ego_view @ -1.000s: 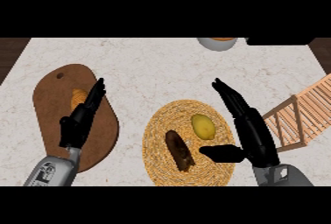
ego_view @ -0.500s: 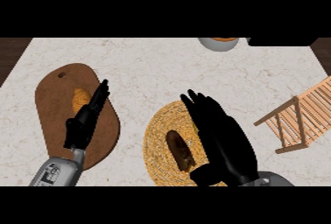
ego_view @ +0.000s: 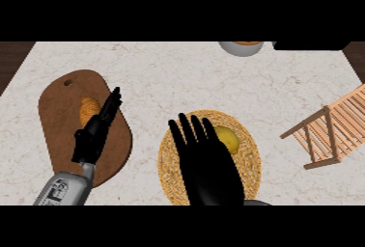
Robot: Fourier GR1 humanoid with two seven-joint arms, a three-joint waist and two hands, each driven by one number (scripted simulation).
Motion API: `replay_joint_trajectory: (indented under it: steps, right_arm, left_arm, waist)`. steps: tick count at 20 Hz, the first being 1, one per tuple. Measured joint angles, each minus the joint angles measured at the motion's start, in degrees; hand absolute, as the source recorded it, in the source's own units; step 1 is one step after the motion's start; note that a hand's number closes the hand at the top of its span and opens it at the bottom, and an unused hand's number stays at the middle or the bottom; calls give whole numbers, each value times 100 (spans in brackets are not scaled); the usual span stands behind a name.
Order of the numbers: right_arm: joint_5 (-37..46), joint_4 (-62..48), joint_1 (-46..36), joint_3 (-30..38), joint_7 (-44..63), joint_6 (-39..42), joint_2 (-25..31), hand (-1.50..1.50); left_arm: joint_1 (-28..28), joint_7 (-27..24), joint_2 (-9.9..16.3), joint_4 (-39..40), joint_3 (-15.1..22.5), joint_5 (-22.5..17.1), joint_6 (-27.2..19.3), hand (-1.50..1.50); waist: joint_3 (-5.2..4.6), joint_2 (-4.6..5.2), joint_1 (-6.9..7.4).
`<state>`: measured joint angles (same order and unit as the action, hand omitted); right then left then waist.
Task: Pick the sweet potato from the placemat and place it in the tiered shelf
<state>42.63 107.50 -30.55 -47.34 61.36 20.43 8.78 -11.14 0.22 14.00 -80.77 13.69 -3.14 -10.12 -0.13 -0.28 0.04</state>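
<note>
A round woven placemat (ego_view: 249, 166) lies on the counter in front of me. My right hand (ego_view: 210, 169) is spread flat above its left half with straight fingers pointing away from me. The dark brown sweet potato seen earlier on the mat's left side is hidden under this hand. A yellow round item (ego_view: 227, 139) shows just right of the fingers. The wooden tiered shelf (ego_view: 331, 132) stands tilted at the right edge, apart from the hand. My left hand (ego_view: 96, 132) rests edge-on over the brown cutting board (ego_view: 61, 99), fingers straight.
An orange item (ego_view: 88, 108) lies on the cutting board beside the left hand's fingers. A grey bowl (ego_view: 241, 47) sits at the counter's far edge, with a dark object (ego_view: 310, 45) to its right. The marble counter (ego_view: 171, 77) stretches between the board and the shelf.
My right hand has swung left from the mat's right side to above its left half, covering the sweet potato. The left hand has barely moved.
</note>
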Motion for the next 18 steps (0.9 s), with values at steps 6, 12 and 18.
replay_joint_trajectory:
  steps: [6,12,18]
  right_arm:
    - [456,-118,102,-162,102,211,-493,-150]
    - [912,-352,205,-447,171,167,-706,-150]
    - [1049,-356,293,-424,158,189,-755,-150]
  left_arm:
    - [55,8,50,-65,-134,-27,129,0]
    - [32,36,11,-88,-199,41,171,0]
    - [-32,106,-150,-33,-176,198,116,0]
  waist:
    - [6,6,-6]
    - [8,11,2]
    - [9,16,1]
